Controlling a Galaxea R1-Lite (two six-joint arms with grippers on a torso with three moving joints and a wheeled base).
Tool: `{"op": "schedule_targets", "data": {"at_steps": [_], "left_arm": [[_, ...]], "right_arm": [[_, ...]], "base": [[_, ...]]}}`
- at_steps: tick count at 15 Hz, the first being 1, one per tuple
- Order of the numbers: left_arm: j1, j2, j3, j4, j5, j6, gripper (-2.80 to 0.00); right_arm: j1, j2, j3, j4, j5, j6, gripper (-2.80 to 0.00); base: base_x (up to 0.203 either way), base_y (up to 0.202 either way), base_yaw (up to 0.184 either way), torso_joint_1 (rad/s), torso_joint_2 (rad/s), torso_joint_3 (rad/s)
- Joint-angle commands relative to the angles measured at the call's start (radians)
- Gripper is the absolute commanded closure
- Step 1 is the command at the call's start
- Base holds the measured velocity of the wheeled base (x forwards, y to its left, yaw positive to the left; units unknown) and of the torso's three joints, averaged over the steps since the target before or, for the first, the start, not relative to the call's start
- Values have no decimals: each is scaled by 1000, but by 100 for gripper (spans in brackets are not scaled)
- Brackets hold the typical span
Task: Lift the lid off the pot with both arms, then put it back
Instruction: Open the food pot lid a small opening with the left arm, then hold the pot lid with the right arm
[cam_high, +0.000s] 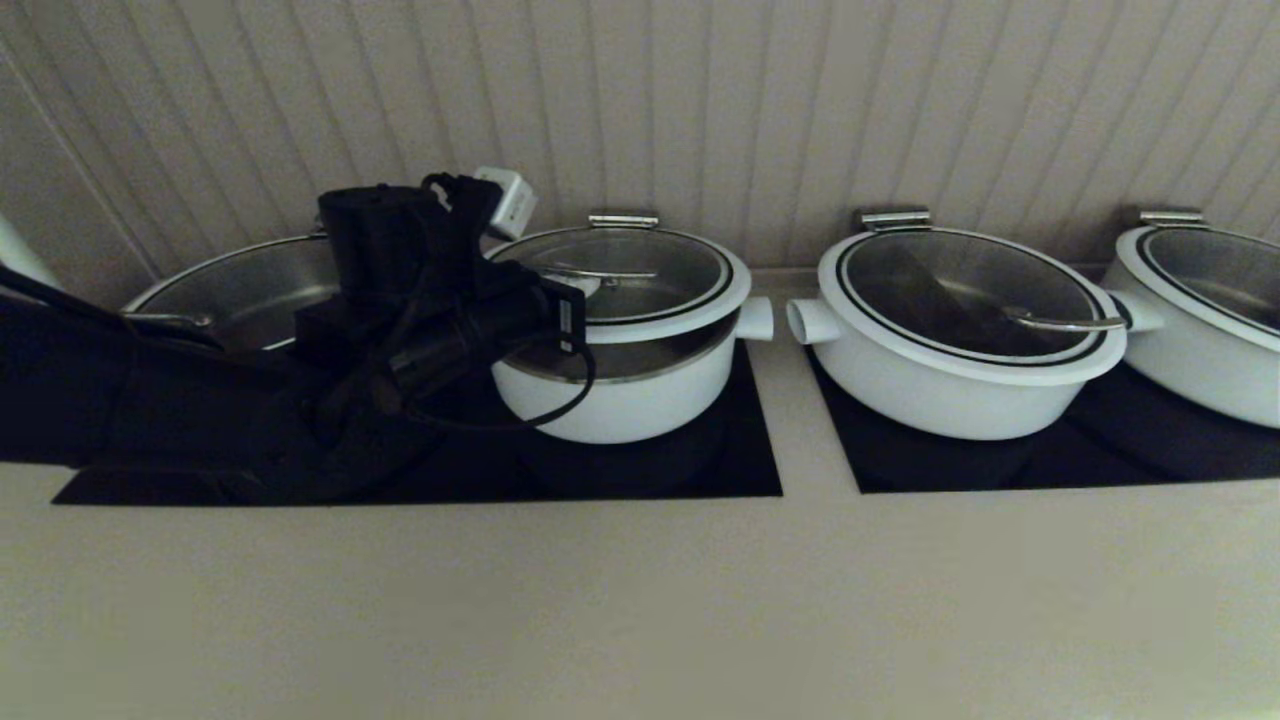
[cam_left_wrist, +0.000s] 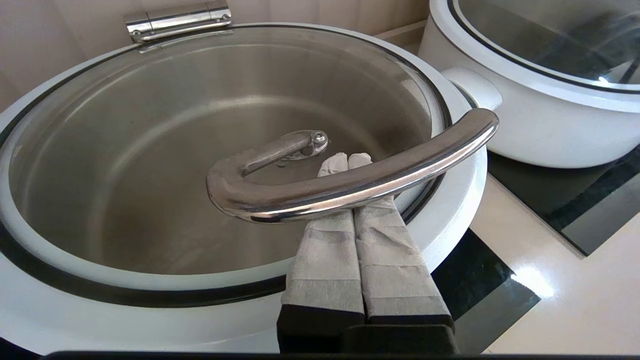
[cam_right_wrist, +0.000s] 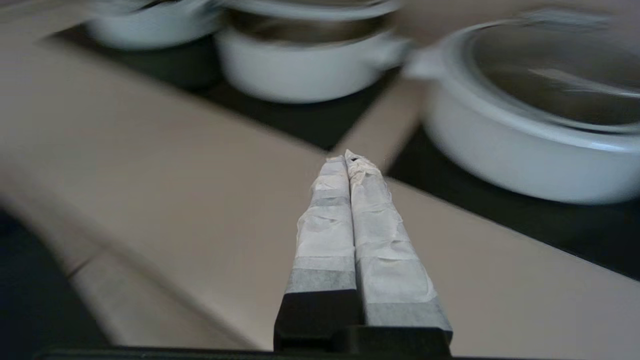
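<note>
Beige counter (cam_high: 640, 600) by ribbed wall (cam_high: 760, 100); left gripper (cam_left_wrist: 345, 161) closed under lid (cam_high: 628, 278) handle (cam_left_wrist: 350, 185), lid tilted above pot (cam_high: 620, 395); right gripper (cam_right_wrist: 348, 160) closed, empty, over near counter.

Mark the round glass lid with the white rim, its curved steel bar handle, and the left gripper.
round glass lid with white rim (cam_left_wrist: 125, 150), left wrist view, on the glass pane.
curved steel bar handle (cam_left_wrist: 400, 167), left wrist view, mid-bar.
left gripper (cam_left_wrist: 347, 159), left wrist view, between the shut fingertips.

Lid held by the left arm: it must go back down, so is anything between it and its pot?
Nothing visible does. The round white-rimmed glass lid hangs tilted above the white round steel-lined pot; the left gripper, shut, sits under its curved steel handle, above the glass.
</note>
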Motion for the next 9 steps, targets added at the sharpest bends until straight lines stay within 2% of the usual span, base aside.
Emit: {"op": "schedule_targets", "data": {"at_steps": [1, 4, 9], "left_arm": [[0, 12, -10, -3, -1, 3, 0], [-1, 38, -34, -4, -1, 23, 0], [-1, 57, -54, 0, -1, 25, 0]], "right_arm": [[0, 211, -34, -3, 138, -35, 0], [9, 372, -51, -54, 307, -59, 0], [128, 613, -63, -203, 348, -62, 0]], "base": [[0, 0, 0, 0, 0, 0], [0, 0, 0, 0, 0, 0], [0, 0, 0, 0, 0, 0]]}}
